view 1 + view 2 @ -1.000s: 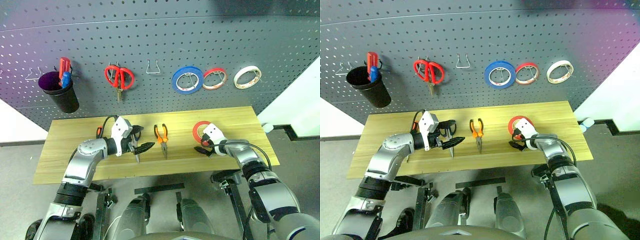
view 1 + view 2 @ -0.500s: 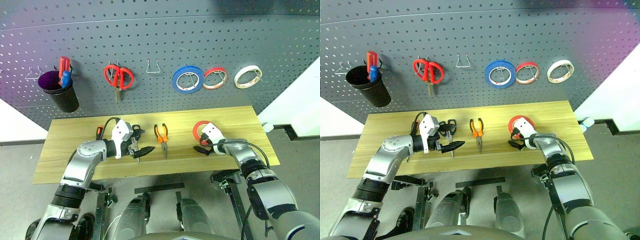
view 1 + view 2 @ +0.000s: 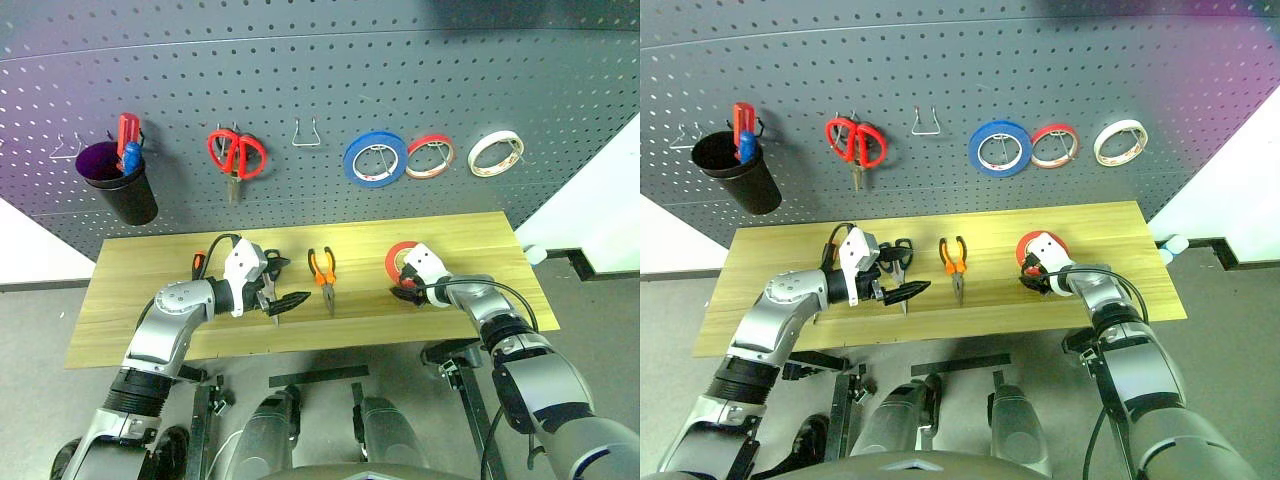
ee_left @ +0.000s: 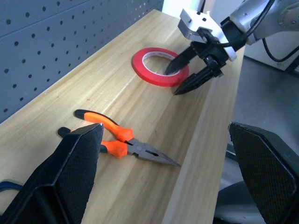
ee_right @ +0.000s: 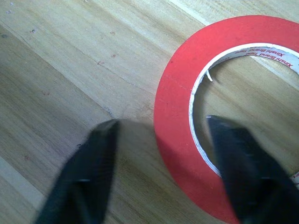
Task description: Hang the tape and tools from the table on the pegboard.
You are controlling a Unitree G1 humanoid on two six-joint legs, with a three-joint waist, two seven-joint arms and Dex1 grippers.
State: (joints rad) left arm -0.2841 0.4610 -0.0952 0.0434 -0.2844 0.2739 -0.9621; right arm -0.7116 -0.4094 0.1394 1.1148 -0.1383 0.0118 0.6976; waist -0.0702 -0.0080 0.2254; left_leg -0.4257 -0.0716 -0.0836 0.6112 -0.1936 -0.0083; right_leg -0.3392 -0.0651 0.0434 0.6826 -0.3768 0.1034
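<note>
Since a second ago the right claw (image 4: 190, 77) has narrowed its stance over the thin, wide ring of orange-red tape (image 5: 187, 116), while nothing else on the long counter of light yellow-brown planks (image 3: 140, 290) has shifted. One black finger now stands inside the ring's hole and the other outside on the wood, so the claw straddles the band, partly closed; I cannot tell whether it is pinching yet. The left claw (image 3: 290, 299) hangs spread wide and empty beside the dark-handled scissors (image 3: 898, 256).

That tape ring lies flat near the counter's right end, well apart from the orange-and-black-handled pliers (image 4: 122, 144) at mid-counter. It should be light and fairly stiff, yet the glossy band looks slippery and lies low on the wood. I judge the band wall, pinched between hole and outer rim, to be the only sensible hold.

Room looks generous: bare wood surrounds the ring, though the counter's near edge is close behind the claw. Up on the dark grey pegboard (image 3: 560, 90), the blue ring (image 3: 374, 161), the red-and-white ring (image 3: 430, 156) and the pale ring (image 3: 495, 153) fill the hooks above; the empty wire hook (image 3: 306, 135) stands further left.
</note>
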